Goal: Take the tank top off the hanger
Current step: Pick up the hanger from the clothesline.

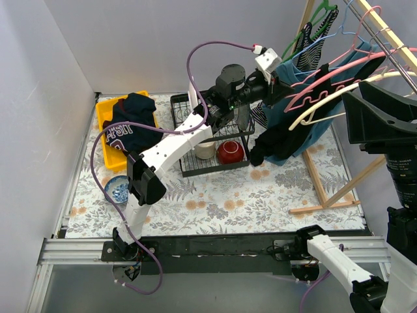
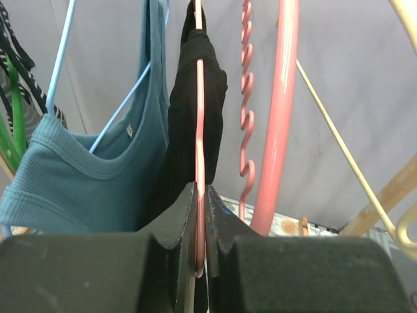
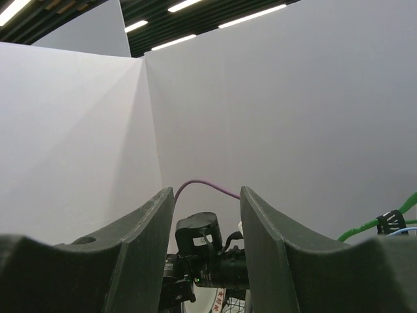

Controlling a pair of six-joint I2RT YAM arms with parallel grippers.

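Left gripper (image 2: 201, 199) pinched shut on the pink hanger (image 2: 200, 117) wire. Black tank top (image 2: 186, 124) hangs on it, beside the teal tank top (image 2: 78, 176). Right gripper (image 3: 207, 202) spread, empty. Risk: pulling likely drags the hanger along, strap snagging.

Robot lab test cell w/ staged home props: plain white partition walls (image 1: 39, 98), ceiling strip lights (image 3: 251, 14), alu rail (image 1: 71, 251) at near edge, floral cloth (image 1: 260, 202) on table, wooden drying rack (image 1: 324, 206) far right w/ pink hanger (image 1: 339, 79), wire dish rack (image 1: 186, 166) mid-far.
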